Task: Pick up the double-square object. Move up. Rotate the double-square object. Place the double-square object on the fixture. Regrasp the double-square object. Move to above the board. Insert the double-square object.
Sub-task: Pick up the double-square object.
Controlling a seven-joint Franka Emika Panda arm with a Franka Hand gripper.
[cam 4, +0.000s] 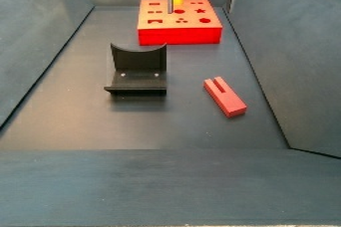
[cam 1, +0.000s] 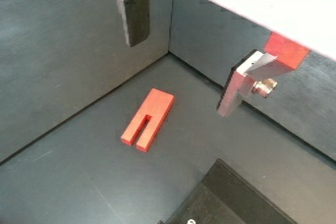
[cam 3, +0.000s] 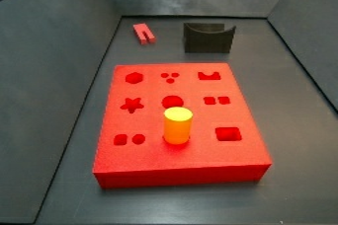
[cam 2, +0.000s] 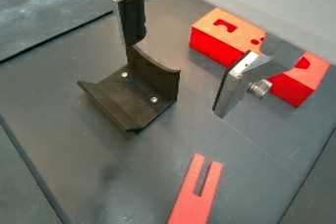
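The red block point(cam 4: 225, 96) lies flat on the dark floor, beside the fixture point(cam 4: 136, 71) and apart from it. The gripper point(cam 1: 188, 63) hangs above with its jaws spread wide and empty. I think one jaw may land on top of the block if the descent is not centred, or the pinch may twist it. Farther away stands the board point(cam 4: 181, 22). Count: one block, one fixture, one board, one yellow cylinder point(cam 3: 177, 126).

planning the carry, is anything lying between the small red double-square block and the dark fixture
No. In a side view the small red double-square block and the dark notched fixture have only bare grey floor between them. The open hand hangs above, holding nothing.
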